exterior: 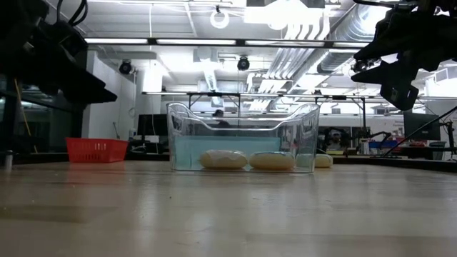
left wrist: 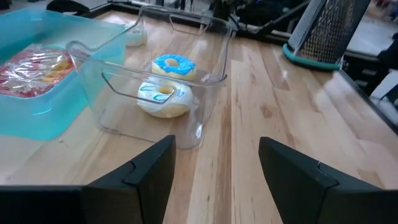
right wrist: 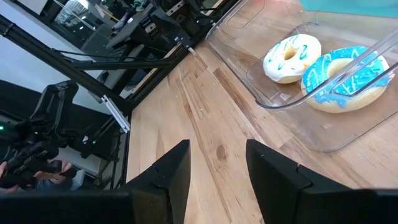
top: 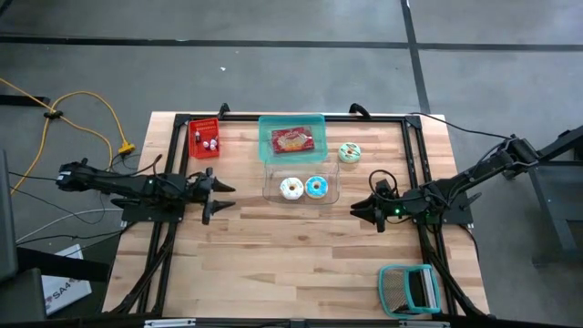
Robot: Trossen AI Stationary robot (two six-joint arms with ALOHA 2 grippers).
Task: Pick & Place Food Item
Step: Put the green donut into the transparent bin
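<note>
A clear plastic container (top: 301,180) stands on the table's middle. Two iced donuts lie on its floor, one white (top: 291,189) (left wrist: 163,98) and one blue (top: 316,188) (right wrist: 343,78). Behind it a teal tray (top: 291,137) holds a red wrapped food pack (left wrist: 34,71). A third donut (top: 350,152), with pale green icing, lies on the table right of the tray. My left gripper (top: 221,198) (left wrist: 216,146) hangs open left of the container, pointing at it. My right gripper (top: 362,210) (right wrist: 217,152) hangs open to the container's right. Nothing is between either pair of fingers.
A red basket (top: 205,138) stands at the far left. A teal-rimmed wire rack (top: 410,290) lies near the front right corner. Black frame rails (top: 173,237) run along both sides of the table. Bare wood (top: 291,264) stretches in front of the container.
</note>
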